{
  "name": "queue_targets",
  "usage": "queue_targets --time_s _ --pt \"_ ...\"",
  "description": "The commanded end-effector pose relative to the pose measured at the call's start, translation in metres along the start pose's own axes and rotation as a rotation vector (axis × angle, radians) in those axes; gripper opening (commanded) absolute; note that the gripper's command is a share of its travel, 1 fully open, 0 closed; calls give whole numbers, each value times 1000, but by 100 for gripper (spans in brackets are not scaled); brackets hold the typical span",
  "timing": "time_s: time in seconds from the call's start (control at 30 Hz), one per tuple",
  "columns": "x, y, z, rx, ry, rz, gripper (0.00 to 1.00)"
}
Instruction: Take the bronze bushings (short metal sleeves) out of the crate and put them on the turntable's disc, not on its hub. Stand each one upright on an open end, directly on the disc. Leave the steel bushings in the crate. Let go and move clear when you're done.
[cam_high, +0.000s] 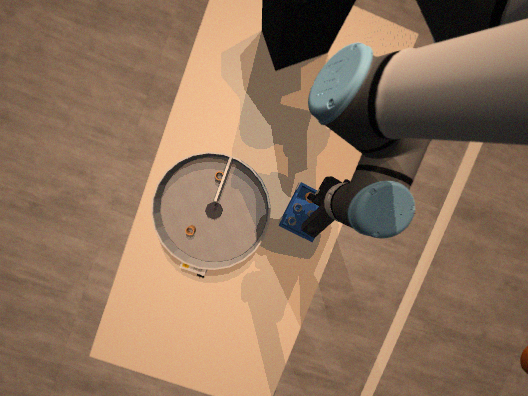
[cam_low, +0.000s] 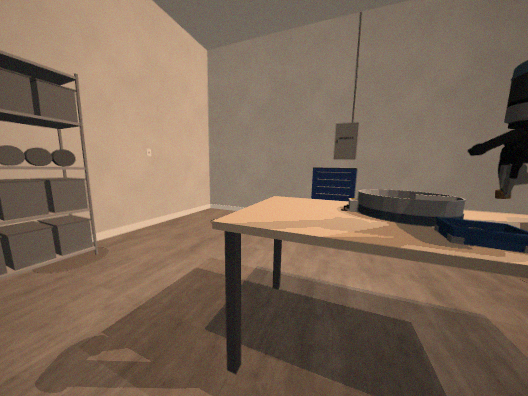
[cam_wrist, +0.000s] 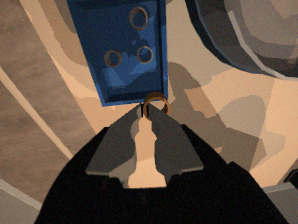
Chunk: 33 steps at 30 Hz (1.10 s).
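My gripper (cam_wrist: 144, 104) is shut on the wall of a bronze bushing (cam_wrist: 155, 105) and holds it in the air above the near end of the blue crate (cam_wrist: 120, 50). In the exterior view the gripper (cam_low: 501, 192) hangs well above the crate (cam_low: 482, 232). Three bushings (cam_wrist: 138, 17) lie inside the crate; their metal is hard to tell. The grey turntable (cam_high: 211, 210) stands left of the crate (cam_high: 300, 212). Two bronze bushings (cam_high: 219, 176) (cam_high: 190, 230) stand on its disc, away from the dark hub (cam_high: 213, 210).
A white bar (cam_high: 223, 180) runs from the hub to the turntable's rim, next to one bushing. The turntable has a raised rim (cam_low: 410, 202). My arm (cam_high: 380, 205) hangs over the table's right edge. A blue chair (cam_low: 334, 183) stands behind the table, a shelf (cam_low: 40, 165) far left.
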<state>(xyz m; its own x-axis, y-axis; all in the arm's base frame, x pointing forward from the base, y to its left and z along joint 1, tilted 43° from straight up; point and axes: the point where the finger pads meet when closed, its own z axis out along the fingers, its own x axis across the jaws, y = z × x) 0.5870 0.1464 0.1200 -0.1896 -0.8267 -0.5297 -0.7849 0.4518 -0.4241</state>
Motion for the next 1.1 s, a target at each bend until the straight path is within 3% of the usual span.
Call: queue_targets --time_s 0.0,0.43,0.5,1.0,1.07 --pt "6 -4 0 0 0 0 0" --pt "68 -39 0 0 0 0 0" --pt "68 -39 0 0 0 0 0" --pt "175 -100 0 0 0 0 0" --pt "175 -100 0 0 0 0 0"
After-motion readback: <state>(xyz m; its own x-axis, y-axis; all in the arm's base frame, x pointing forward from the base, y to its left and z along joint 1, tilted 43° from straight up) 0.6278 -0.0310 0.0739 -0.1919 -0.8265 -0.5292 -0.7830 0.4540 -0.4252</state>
